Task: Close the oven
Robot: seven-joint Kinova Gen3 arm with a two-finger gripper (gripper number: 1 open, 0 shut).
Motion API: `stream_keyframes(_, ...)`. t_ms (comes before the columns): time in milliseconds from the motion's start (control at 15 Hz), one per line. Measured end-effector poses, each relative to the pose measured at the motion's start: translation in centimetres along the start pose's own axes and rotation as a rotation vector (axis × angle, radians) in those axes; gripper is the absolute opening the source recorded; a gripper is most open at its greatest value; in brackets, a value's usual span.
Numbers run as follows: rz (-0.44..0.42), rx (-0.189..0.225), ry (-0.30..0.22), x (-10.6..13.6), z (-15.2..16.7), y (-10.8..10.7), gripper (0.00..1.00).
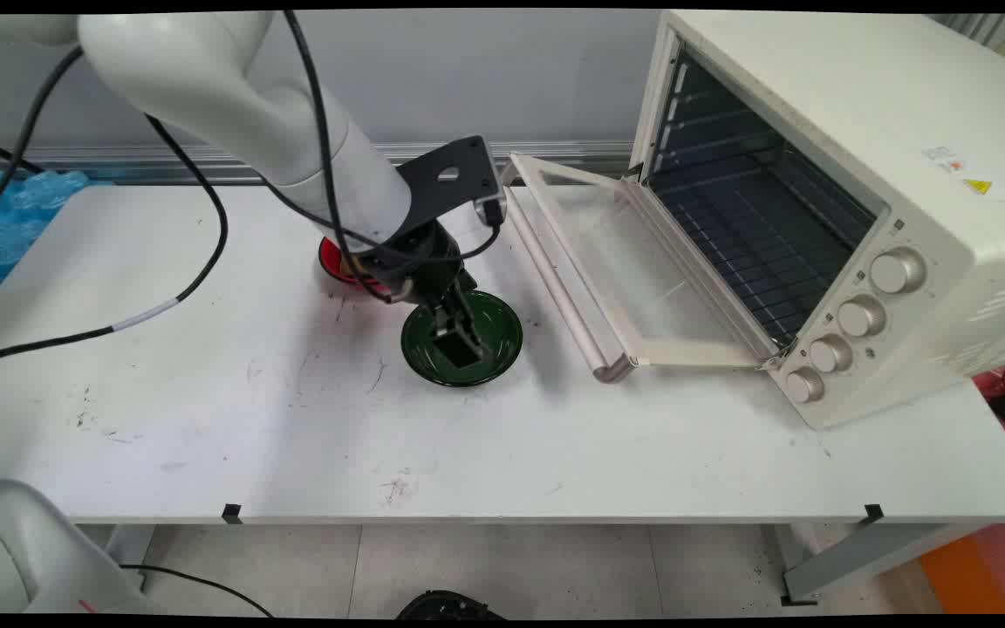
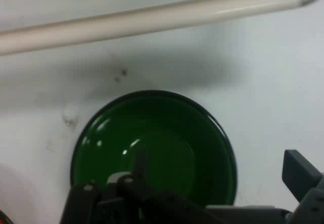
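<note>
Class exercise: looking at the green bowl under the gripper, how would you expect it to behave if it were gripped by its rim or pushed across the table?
The green bowl shows glossy highlights, so it is probably rigid and slippery under the gripper. Its wide, shallow shape suggests a push would slide it across the white table, not tip it. A rim grip might tilt it.

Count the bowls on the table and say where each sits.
2. The green bowl sits mid-table under the gripper, left of the oven door. The red bowl lies behind it, mostly hidden by the arm; more may be hidden.
</note>
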State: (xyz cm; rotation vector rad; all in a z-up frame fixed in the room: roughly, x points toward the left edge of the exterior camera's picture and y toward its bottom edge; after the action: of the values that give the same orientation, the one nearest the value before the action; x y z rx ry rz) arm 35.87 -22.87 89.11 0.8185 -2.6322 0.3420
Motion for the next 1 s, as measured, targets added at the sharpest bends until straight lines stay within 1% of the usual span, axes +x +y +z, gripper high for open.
stream_keyframes(200,-0.065,0.019,0.026,0.5,1.4,-1.0,1.00)
stream_keyframes(467,-0.108,0.026,0.055,1.1,3.3,-2.0,1.00)
stream_keyframes(1000,-0.142,0.027,0.094,1.7,7.4,-4.0,1.00)
